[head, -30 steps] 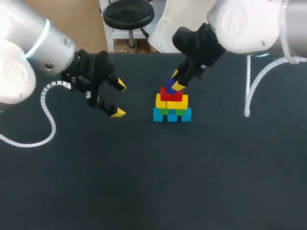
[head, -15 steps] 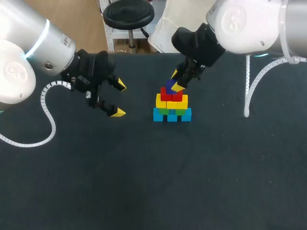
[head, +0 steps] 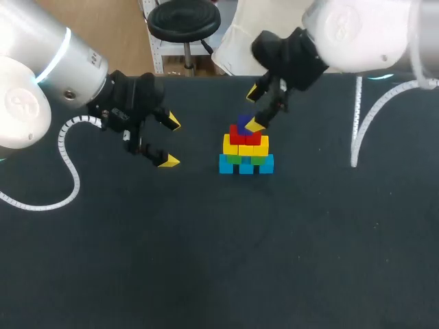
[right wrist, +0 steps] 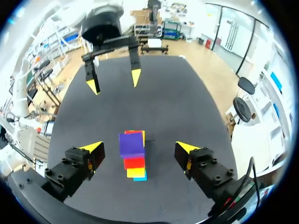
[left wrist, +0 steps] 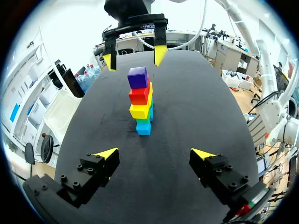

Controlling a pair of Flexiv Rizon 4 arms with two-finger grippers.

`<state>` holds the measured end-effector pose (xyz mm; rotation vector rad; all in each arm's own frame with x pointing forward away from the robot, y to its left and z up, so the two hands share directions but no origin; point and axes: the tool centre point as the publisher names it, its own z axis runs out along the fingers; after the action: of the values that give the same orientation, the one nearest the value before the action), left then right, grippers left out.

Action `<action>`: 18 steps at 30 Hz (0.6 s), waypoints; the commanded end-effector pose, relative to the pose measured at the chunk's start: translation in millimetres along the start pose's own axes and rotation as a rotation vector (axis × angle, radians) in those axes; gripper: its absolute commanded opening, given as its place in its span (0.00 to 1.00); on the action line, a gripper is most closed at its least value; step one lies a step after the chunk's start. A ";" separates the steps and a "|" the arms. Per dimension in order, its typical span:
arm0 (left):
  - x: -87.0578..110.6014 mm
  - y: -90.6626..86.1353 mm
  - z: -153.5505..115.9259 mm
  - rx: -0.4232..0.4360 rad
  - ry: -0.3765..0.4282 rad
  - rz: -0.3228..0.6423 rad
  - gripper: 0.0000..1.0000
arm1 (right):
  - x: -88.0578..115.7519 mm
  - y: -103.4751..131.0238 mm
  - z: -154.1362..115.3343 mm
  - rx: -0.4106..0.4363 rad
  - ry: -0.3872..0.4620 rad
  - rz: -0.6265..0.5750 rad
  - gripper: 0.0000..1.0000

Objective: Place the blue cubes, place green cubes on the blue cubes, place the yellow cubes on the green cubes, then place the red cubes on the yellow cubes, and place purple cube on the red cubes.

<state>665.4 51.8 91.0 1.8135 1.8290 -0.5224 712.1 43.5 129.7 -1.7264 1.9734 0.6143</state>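
The cubes stand as a stepped tower toward the far middle of the dark table (head: 206, 260). The blue cubes (head: 245, 165) form the base, with the green cubes (head: 238, 159) on them. The yellow cubes (head: 245, 147) come next, then the red cubes (head: 247, 137), and the purple cube (head: 243, 126) sits on top. The right gripper (head: 254, 109) hangs just above the purple cube with its fingers spread wide. In the left wrist view both yellow tips stand clear of the cube, one to each side, and grip nothing. The left gripper (head: 171, 141) sits to the left of the tower, well apart from it. Its fingers are also spread wide and empty, and they point toward the stack.
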 end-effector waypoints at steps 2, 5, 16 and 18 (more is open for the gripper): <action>1.0 0.4 0.0 0.001 -0.002 0.002 1.00 | 39.4 4.1 -34.3 0.024 -0.173 0.024 1.00; 1.0 0.4 0.0 0.001 -0.002 0.002 1.00 | 58.8 0.7 -46.9 0.031 -0.221 0.037 1.00; 1.0 0.4 0.0 0.001 -0.002 0.002 1.00 | 119.4 1.5 -65.1 -0.015 -0.373 0.104 1.00; 1.0 0.4 0.0 0.001 -0.002 0.002 1.00 | 121.8 3.3 -64.3 -0.028 -0.376 0.098 1.00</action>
<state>665.4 51.8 91.0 1.8135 1.8290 -0.5224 691.9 -85.8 112.1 -1.4669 1.8650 0.8701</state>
